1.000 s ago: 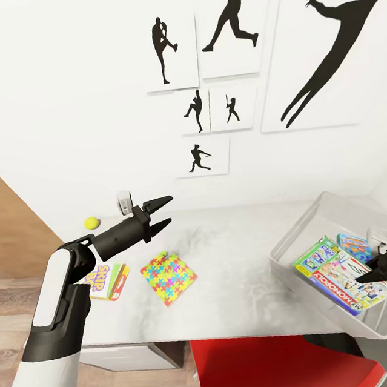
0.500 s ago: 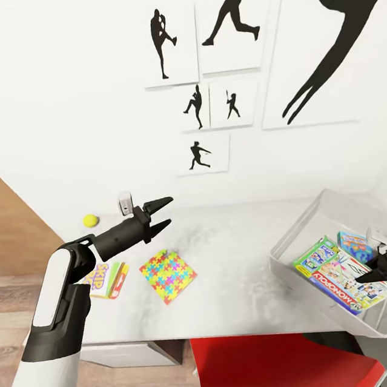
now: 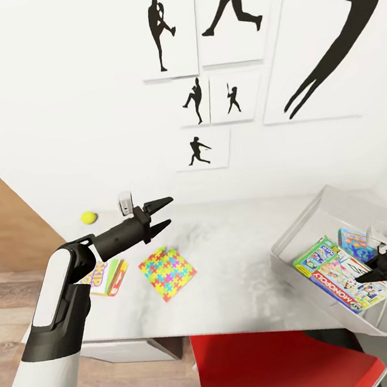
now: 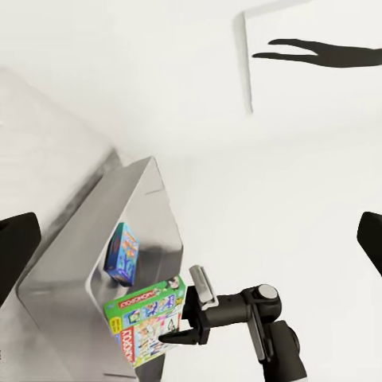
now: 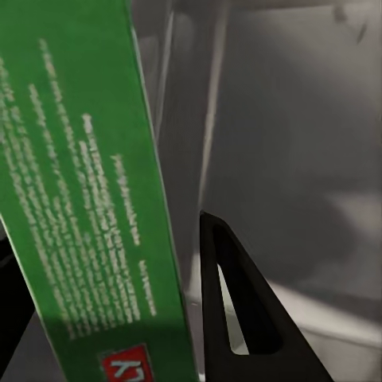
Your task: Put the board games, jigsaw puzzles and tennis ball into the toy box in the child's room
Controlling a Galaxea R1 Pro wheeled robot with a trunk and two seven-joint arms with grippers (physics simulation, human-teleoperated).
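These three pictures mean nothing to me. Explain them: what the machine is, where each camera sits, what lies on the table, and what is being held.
This is a simulated two-armed robot. The big picture comes from its head camera, looking down over a grey table. The other two come from cameras on each wrist, looking along the fingers.

Its left tool hangs open above the table, holding nothing. Below it lie a colourful jigsaw puzzle and a Skip-Bo game; a tennis ball sits near the wall.

At the right stands the clear toy box, with a Monopoly box and a blue box inside. The right tool reaches into it at the Monopoly box; its wrist camera shows the green box side between the fingers, so it seems to grip it.
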